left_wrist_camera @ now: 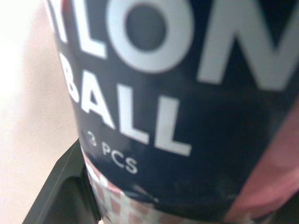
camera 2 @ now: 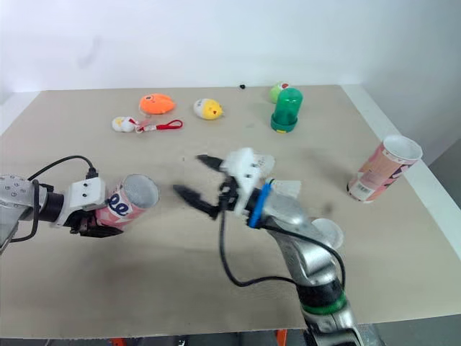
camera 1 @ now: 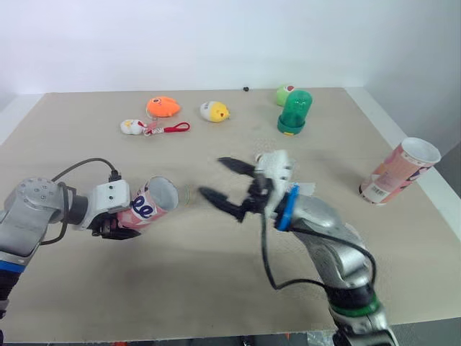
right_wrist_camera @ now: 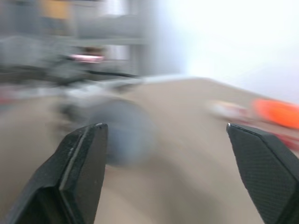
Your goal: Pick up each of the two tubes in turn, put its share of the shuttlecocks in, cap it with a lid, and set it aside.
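1. Left tool point(camera 1: 114, 225): clamped on the first tube point(camera 1: 153, 204), gripping it at the closed end. The tube is tilted over the near left part of the surface point(camera 1: 180, 288), its open mouth raised and turned toward the centre and the right tool. Whether the tube rests on the surface or is held just above it cannot be told.
2. Left wrist view: the tube's label point(left_wrist_camera: 187, 116) is dark blue with white lettering, "BALL" and "3 PCS" legible, and a pink checked band below it. One black finger point(left_wrist_camera: 65, 186) lies against the tube's side.
3. Right tool point(camera 1: 226, 182): fingers spread wide apart, nothing between them. It hangs over the middle of the surface, pointing at the first tube's mouth, near it but apart.
4. Right wrist view: blurred. The tube's round mouth sits between the two spread fingers point(right_wrist_camera: 81, 172).
5. Second tube point(camera 1: 400, 171): pink and white, standing upright near the right edge of the surface with its open mouth up, well apart from both tools.
6. A white round item point(camera 2: 329, 232) lies on the surface, partly hidden under the right arm. What it is cannot be told.
7. Far side of the surface: orange fish toy point(camera 1: 163, 107), yellow and white chick toy point(camera 1: 215, 111), small white toy point(camera 1: 132, 127) with a red strap point(camera 1: 175, 129), green domed toy point(camera 1: 295, 112) and a green ball point(camera 1: 284, 93) just behind it.
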`<action>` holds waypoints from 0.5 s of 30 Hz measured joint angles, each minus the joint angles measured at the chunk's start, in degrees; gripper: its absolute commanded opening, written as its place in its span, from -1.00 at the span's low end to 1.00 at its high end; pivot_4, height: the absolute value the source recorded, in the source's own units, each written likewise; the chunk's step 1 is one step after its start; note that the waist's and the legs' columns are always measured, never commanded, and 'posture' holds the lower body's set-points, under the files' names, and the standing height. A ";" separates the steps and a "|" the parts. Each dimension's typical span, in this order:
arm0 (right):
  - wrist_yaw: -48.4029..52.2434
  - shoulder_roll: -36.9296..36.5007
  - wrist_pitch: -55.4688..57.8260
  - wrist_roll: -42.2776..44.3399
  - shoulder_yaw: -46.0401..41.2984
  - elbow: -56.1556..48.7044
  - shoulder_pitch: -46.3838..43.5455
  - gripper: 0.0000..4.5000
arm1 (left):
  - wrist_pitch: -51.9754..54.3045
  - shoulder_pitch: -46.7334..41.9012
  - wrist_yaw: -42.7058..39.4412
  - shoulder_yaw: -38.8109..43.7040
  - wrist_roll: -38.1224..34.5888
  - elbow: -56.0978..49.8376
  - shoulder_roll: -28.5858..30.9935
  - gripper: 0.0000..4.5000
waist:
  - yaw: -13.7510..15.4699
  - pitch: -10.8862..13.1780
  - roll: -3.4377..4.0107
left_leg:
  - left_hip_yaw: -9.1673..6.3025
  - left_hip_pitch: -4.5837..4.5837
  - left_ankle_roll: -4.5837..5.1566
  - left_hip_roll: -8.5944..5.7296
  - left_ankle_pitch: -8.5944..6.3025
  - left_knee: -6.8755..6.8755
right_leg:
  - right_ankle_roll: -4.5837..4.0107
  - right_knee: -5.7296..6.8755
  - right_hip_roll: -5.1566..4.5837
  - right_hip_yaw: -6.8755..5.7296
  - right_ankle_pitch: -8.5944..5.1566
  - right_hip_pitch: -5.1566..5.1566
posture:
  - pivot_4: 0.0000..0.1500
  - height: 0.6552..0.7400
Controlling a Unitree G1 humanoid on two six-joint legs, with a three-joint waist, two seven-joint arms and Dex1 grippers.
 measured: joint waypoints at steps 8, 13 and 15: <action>-14.03 0.23 -2.69 -10.27 -7.98 -4.00 15.25 0.98 | -1.12 -1.51 -0.56 -1.59 1.35 2.27 -1.64 0.34 | -0.13 -0.45 0.61 | 0.16 0.06 0.00 -0.07 0.00 0.00 | 0.09 -0.01 0.00 0.24 0.03 -0.02 | 1.00 1.00; -14.58 3.03 3.47 -8.98 -4.55 -3.96 17.20 0.98 | -2.24 -2.33 -0.60 -2.21 1.93 3.30 -2.61 0.34 | -0.25 -0.56 0.74 | 0.18 0.12 0.08 -0.08 0.05 0.02 | 0.12 -0.01 0.00 0.33 0.06 0.00 | 1.00 1.00; -14.77 3.94 5.57 -8.39 -2.94 -3.80 16.37 0.98 | -2.36 -2.39 -0.64 -2.19 2.04 3.30 -2.93 0.34 | -0.24 -0.56 0.75 | 0.18 0.11 0.08 -0.09 0.05 0.03 | 0.12 -0.03 -0.02 0.35 0.05 0.00 | 1.00 1.00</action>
